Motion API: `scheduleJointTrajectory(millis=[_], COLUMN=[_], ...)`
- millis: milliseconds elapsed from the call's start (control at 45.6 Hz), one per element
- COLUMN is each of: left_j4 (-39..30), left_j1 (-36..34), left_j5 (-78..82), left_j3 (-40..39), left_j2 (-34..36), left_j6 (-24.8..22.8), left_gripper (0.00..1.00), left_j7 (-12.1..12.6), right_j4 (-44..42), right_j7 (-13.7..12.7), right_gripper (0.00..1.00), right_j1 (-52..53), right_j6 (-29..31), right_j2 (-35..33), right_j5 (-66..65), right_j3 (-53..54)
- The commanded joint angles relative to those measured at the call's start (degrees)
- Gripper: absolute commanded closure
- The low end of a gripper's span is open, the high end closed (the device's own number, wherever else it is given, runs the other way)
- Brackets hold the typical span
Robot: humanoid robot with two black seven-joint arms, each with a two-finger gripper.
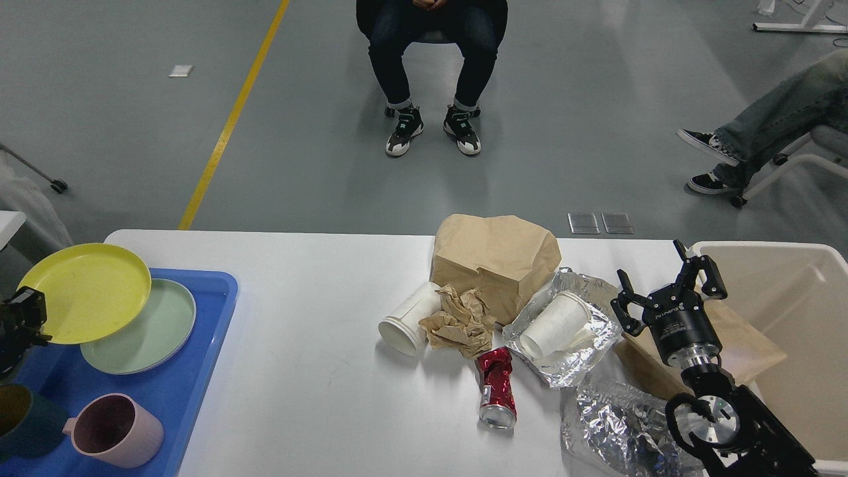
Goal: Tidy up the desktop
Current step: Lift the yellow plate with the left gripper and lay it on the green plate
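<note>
The left gripper [30, 308] holds the yellow plate [83, 291] over the blue tray [199, 358], while the right gripper [666, 285] stands with jaws wide above the desktop [318, 397].

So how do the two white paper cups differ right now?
The left paper cup lies straight on the desktop, beside crumpled brown paper; the right paper cup lies on foil. The right one looks dented, the left intact. Both are tipped over, only the left one's mouth toward the camera.

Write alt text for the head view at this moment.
The left gripper holds a yellow plate over a green plate on the blue tray, while the open right gripper hovers near trash on the desktop: paper bag, cups, foil, a crushed red can.
</note>
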Motion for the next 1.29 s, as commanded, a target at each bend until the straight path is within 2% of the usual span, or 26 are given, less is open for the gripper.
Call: scheduleJointTrajectory(millis=[0,438,548,592,701,942,1052,1096,1183,1271], left_j4=[2.04,1.86,1.78,1.51,1.07,1.07,1.07,1.16,1.86,2.04], left_j1=[3.65,6.03,6.03,6.03,6.11,5.77,3.49,1.20,1.19,7.94], left_j5=[0.01,0.01,0.01,0.10,0.36,0.53,1.32,1.59,2.12,2.90], left_j3=[-1.82,-4.11,-4.90,-5.07,-5.34,-5.25,-6.39,-8.75,-18.85,-30.97], left_j2=[-2.76,-6.36,-6.45,-6.45,-6.45,-6.19,-5.22,-3.56,1.54,2.16], left_j6=[1.31,4.39,4.30,4.22,4.22,3.78,3.25,3.25,3.43,3.34], left_gripper=[1.00,1.00,0.96,0.89,0.62,0.17,0.06,0.05,0.05,0.04], left_j7=[-0.08,-0.08,-0.08,-0.08,0.00,0.18,0.18,-0.52,-1.14,-1.14], right_j4=[-0.04,-0.04,-0.04,-0.04,-0.04,-0.04,-0.04,-0.04,-0.04,-0.04], right_j7=[0.00,0.00,0.00,0.00,0.00,0.00,0.00,0.00,0.00,0.00], right_gripper=[0.00,0.00,0.00,0.00,0.00,0.00,0.00,0.00,0.00,0.00], right_j1=[0.01,0.01,0.01,0.01,0.10,0.09,0.09,0.10,0.10,0.10], right_j6=[0.03,0.03,-0.05,0.03,0.03,-0.05,0.03,-0.05,-0.05,0.03], right_j2=[0.00,0.00,0.00,0.00,0.00,0.00,0.00,0.00,0.00,0.00], right_j5=[0.00,0.00,0.00,0.00,0.00,0.00,0.00,0.00,0.00,0.00], right_j3=[0.00,0.00,0.00,0.00,0.00,0.00,0.00,0.00,0.00,0.00])
